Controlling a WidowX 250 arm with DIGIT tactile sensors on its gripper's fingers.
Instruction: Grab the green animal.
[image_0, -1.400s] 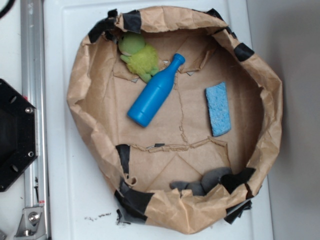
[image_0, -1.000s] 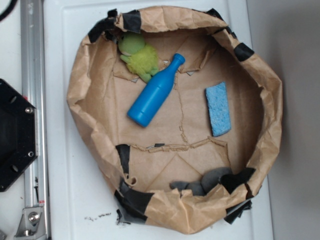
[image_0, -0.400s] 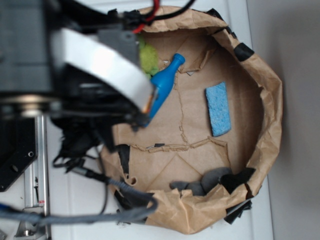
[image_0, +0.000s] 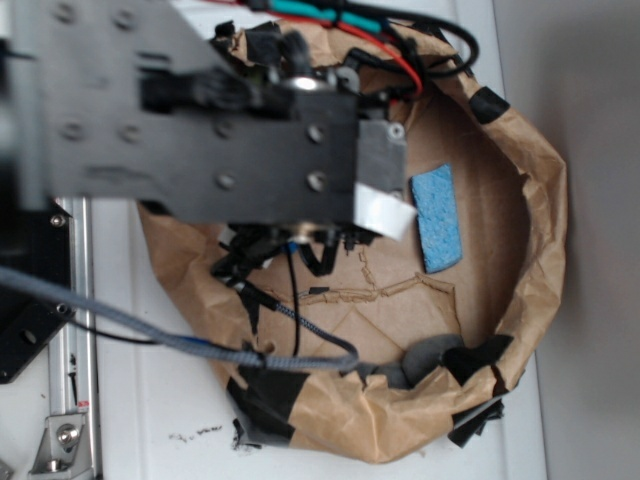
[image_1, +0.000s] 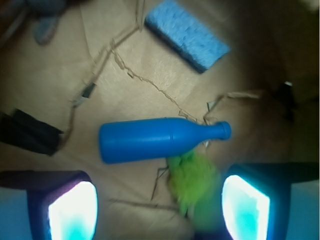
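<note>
The green animal (image_1: 192, 186), a fuzzy lime-green plush toy, lies on the brown paper just below the blue bottle (image_1: 155, 140) in the wrist view. It sits between my fingers, close to the right one. My gripper (image_1: 160, 210) is open, with its two fingers (image_1: 75, 210) wide apart, above the paper and touching nothing. In the exterior view the arm (image_0: 250, 140) covers the green animal and the bottle, so both are hidden there.
A crumpled brown paper basin (image_0: 540, 200) with black tape patches holds everything. A blue sponge (image_0: 436, 220) lies at its right, also in the wrist view (image_1: 187, 32). A grey plush toy (image_0: 425, 360) lies by the basin's near rim. A metal rail (image_0: 75, 330) runs along the left.
The arm has swung in from the left over the basin. It now covers the green animal and the bottle in the exterior view.
</note>
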